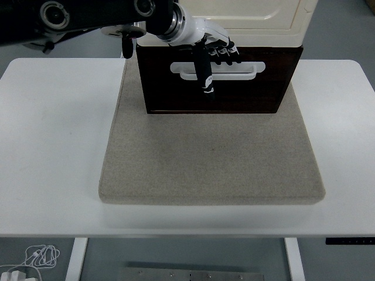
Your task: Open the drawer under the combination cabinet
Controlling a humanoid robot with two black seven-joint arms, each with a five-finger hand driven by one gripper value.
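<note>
Head view frames a white rectangular table (53, 146) on which a square beige felt mat (211, 164) is laid, filling the centre of the frame. At the upper centre, on the far part of the mat, a cream-coloured cabinet body (252, 17) is seen, and under it sits the dark brown wooden drawer front (176, 93) with a white slotted oblong handle (234, 68) set across its upper half. The drawer front is seen directly beneath the cream body; whether it is pulled out at all cannot be told from this high angle.

The black left arm is brought in from the upper left of the frame, ending at a white wrist cuff. The left hand (211, 55) is placed at the upper edge of the drawer front, over the left part of the handle. Its black fingers (206, 73) are curled downward across the handle slot, one long finger crossing the white bar and reaching just below it; they are open at the handle, not yet hooked on it.

A white cable (35, 257) is seen on the floor at the lower left.
</note>
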